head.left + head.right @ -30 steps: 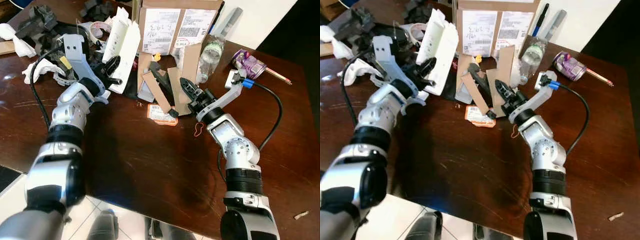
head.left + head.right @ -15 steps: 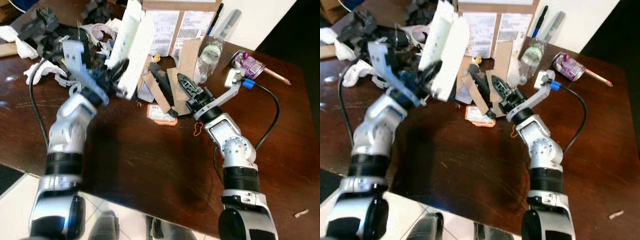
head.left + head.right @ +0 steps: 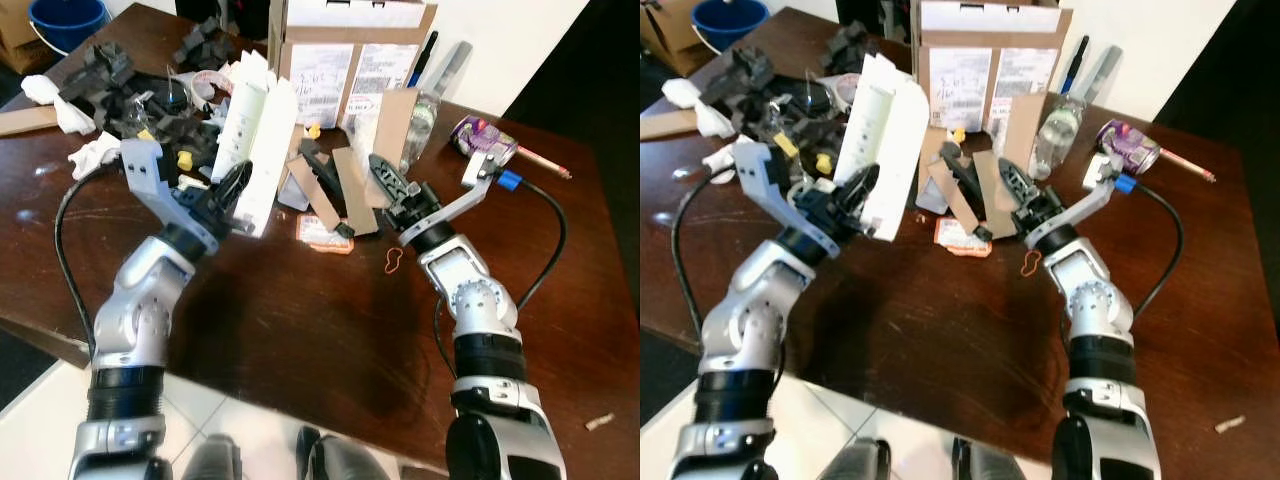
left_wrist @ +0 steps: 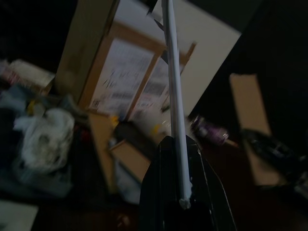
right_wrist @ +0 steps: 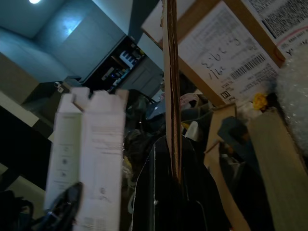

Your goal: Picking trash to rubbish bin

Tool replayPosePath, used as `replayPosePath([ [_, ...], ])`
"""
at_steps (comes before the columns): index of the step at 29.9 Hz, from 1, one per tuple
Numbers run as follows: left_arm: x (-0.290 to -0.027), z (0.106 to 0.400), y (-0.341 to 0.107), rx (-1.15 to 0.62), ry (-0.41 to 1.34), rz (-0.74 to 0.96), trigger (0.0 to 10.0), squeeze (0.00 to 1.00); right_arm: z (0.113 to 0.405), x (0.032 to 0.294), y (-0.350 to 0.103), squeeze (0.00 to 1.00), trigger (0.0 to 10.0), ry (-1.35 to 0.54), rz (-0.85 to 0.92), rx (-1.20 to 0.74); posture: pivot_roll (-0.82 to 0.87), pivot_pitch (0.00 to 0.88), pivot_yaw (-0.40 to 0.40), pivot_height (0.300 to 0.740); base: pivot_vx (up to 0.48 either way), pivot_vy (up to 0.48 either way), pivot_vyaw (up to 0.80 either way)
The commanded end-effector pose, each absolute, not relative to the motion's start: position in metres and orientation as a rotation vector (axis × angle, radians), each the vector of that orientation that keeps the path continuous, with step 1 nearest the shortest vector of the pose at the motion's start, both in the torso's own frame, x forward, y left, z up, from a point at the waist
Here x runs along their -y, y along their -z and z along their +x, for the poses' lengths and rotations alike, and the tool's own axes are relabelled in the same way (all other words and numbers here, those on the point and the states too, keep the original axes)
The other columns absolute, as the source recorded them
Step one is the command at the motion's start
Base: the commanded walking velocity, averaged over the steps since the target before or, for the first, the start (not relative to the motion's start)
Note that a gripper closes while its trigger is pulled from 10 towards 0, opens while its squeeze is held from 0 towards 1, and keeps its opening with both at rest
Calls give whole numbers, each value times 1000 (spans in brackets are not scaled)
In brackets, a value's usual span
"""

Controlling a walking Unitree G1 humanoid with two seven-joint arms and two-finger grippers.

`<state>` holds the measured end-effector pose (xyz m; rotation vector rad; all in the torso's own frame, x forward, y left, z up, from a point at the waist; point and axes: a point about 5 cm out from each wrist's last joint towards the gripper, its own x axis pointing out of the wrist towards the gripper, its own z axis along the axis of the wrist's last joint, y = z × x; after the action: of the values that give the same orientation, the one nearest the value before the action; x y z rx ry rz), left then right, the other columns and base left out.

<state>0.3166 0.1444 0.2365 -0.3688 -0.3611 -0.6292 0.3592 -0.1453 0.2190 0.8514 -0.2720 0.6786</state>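
Cardboard is what you are handling on both sides, and both pieces look light, stiff and thin, so grip on the flat faces near an edge, as you have them now, and not so hard that they crease. Your left tool is closed on the lower edge of a flattened white printed carton, which stands upright above the dark brown wooden tabletop at about 10 o'clock of its centre. Its tall flat face could swing or twist in the grip, I judge, so move it slowly. Your right tool is closed on the lower part of a plain brown cardboard strip, held upright at about 1 o'clock, just in front of a clear plastic bottle and a brown shipping box with white labels.

The head views give you the layout: the clutter of black parts and white tissue at the far left, loose brown cardboard scraps between the tools, and a blue bucket beyond the far left corner, possibly the bin. The wrist views add what they cannot: each piece edge-on, the white carton as a thin pale line running out between the left tool's fingers, the brown strip likewise centred in the right tool's fingers, with the carton's printed face visible beside it.
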Motion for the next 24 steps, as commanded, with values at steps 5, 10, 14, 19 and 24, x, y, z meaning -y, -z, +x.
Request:
replayPosePath([
  [5, -134, 309, -237, 343, 634, -411, 10000, 0, 359, 153, -202, 0, 10000, -646, 850, 248, 142, 144, -73, 740, 0, 0, 0],
  [10, -131, 307, -223, 284, 586, -421, 10000, 0, 362, 151, -195, 0, 10000, -627, 881, 223, 154, 136, -71, 740, 0, 0, 0],
  [14, -129, 306, -218, 262, 578, -409, 10000, 0, 365, 147, -189, 0, 10000, -614, 891, 206, 158, 125, -67, 740, -120, 0, 0],
  [19, -129, 309, -222, 257, 575, -392, 10000, 0, 368, 140, -187, 0, 10000, -607, 907, 204, 165, 111, -69, 740, -265, 0, 0],
  [24, -133, 313, -227, 278, 557, -369, 10000, 0, 373, 128, -188, 0, 10000, -637, 922, 192, 206, 98, -80, 740, -317, 0, 0],
])
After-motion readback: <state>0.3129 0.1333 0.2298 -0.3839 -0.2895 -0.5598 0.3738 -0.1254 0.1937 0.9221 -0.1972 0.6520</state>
